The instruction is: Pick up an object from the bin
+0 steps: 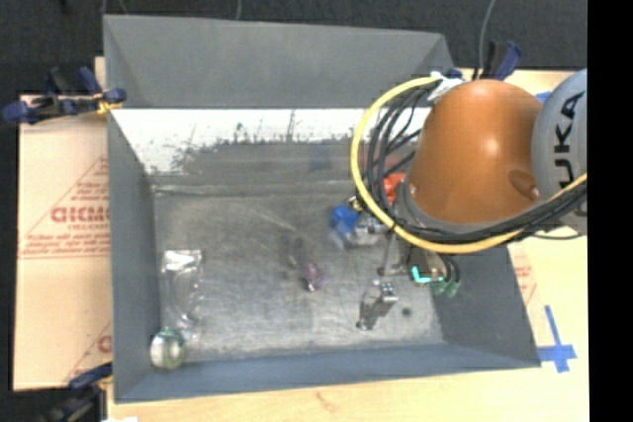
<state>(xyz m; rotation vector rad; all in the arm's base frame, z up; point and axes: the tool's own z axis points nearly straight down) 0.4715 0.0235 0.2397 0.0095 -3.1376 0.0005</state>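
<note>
My gripper (373, 306) hangs low over the bin floor, right of centre and near the front wall. A small purple thing (311, 275) lies on the floor a little to its left, apart from it. A blue thing (344, 219) sits farther back, partly under the arm's cables. Behind that, a red-orange thing (393, 186) peeks out between the cables. Nothing shows in the gripper.
A clear plastic bottle (181, 290) with a round silvery cap (166, 349) lies in the front left corner. The arm's orange dome and looped cables hide the right part of the bin. The bin's sloped walls rise close to the gripper at the front and right.
</note>
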